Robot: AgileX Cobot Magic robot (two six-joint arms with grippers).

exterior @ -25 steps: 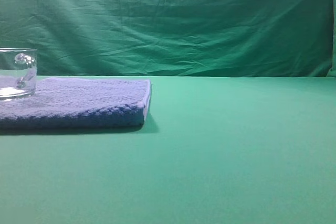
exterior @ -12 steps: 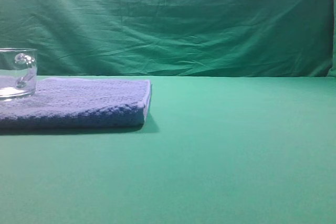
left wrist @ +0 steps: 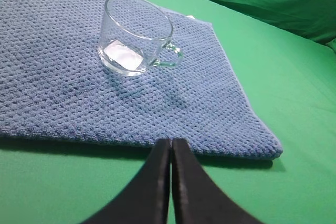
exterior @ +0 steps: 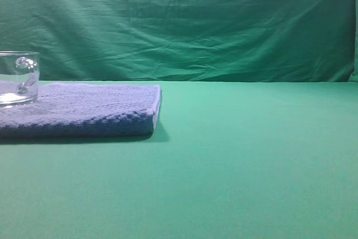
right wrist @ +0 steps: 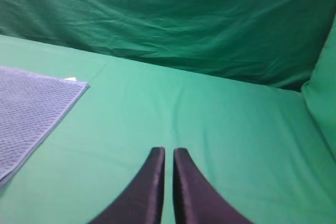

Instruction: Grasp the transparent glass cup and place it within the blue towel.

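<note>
Glass cup [left wrist: 137, 34] unmoved on blue towel [left wrist: 63, 93]; both end effectors [left wrist: 171, 142] [right wrist: 168, 152] narrow, empty.

You are viewing a staged recording set, not a home or kitchen: a wrinkled green backdrop cloth [exterior: 184, 26] hangs behind a table covered in matching green fabric [exterior: 240, 160].
</note>
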